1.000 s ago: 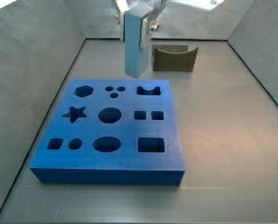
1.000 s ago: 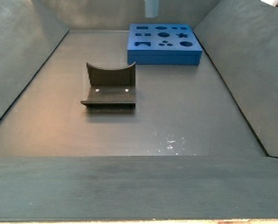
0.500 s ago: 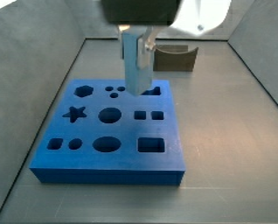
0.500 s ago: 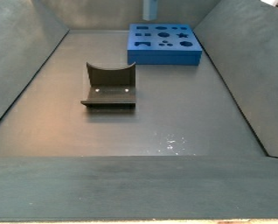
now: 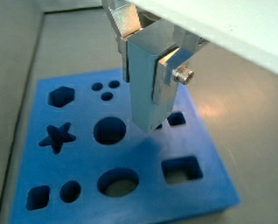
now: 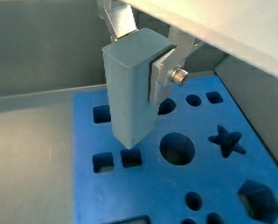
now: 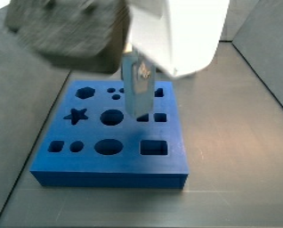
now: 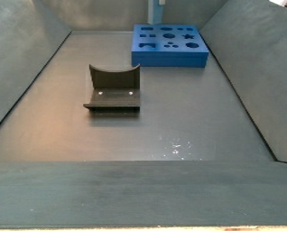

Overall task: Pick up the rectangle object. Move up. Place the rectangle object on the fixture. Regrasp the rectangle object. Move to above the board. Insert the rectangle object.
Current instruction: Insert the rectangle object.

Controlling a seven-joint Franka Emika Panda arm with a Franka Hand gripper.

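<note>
End effector squeezes one rectangle object, standing upright. Below it sits one board. One fixture sits well apart.

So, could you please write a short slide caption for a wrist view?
Gripper holding the rectangle object upright, its lower end just above the board.

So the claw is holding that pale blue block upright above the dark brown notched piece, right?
Not quite. The claw does hold the rectangle object upright, but above the board, not the fixture. Both wrist views show its lower end over the board's holes, and a side view shows the fixture standing apart with nothing over it.
</note>
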